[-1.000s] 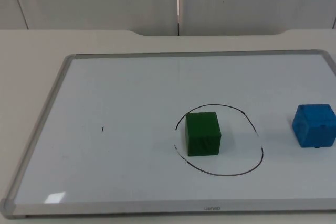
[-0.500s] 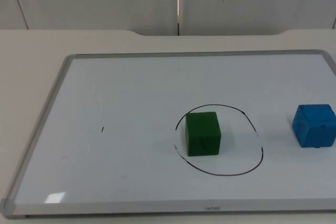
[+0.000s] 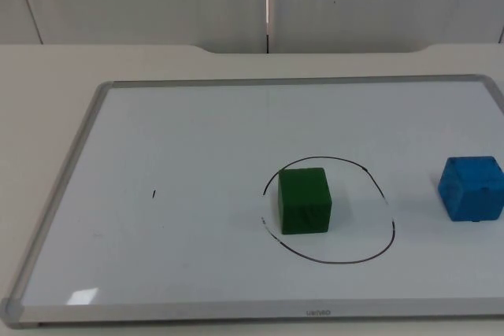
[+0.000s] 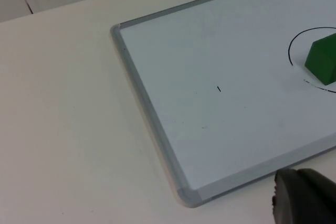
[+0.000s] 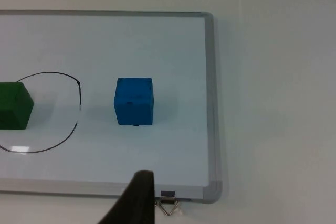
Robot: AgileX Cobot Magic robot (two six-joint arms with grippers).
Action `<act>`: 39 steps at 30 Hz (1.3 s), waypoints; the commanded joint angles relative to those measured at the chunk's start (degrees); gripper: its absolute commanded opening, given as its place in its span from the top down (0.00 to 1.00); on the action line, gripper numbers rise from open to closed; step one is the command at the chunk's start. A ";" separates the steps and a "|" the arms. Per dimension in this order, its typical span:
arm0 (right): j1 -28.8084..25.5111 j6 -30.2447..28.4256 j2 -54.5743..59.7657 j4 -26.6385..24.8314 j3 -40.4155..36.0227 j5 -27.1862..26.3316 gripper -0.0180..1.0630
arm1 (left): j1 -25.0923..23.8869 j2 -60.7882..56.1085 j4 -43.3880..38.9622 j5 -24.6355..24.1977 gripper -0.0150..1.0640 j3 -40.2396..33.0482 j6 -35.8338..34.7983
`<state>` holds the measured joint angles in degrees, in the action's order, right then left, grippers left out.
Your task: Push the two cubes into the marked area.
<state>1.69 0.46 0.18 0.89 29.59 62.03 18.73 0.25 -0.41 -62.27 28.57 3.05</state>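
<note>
A green cube (image 3: 304,200) sits inside the black hand-drawn circle (image 3: 331,261) on the whiteboard (image 3: 63,194), close to the circle's left side. A blue cube (image 3: 471,188) rests on the board outside the circle, to its right, a clear gap from the line. My left gripper (image 4: 307,200) hovers beyond the board's front left corner, far from the green cube (image 4: 323,59). My right gripper (image 5: 136,200) hangs at the board's front edge, in front of the blue cube (image 5: 134,101) and apart from it; the green cube (image 5: 13,106) lies inside the circle's line (image 5: 79,109).
The whiteboard's grey metal frame (image 5: 210,93) forms a low raised rim around the surface. A small metal clip (image 5: 168,204) sits at the board's front edge near my right gripper. A short pen mark (image 3: 154,193) is on the board's left half. The cream table (image 4: 63,103) surrounds the board.
</note>
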 commanded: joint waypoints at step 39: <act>0.05 -0.04 31.99 2.18 10.52 -6.42 0.06 | -0.07 -0.25 -0.54 0.63 0.99 -0.28 -0.36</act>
<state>1.69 0.46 30.93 2.62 39.51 56.91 18.73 0.25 -0.41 -62.27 28.57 2.93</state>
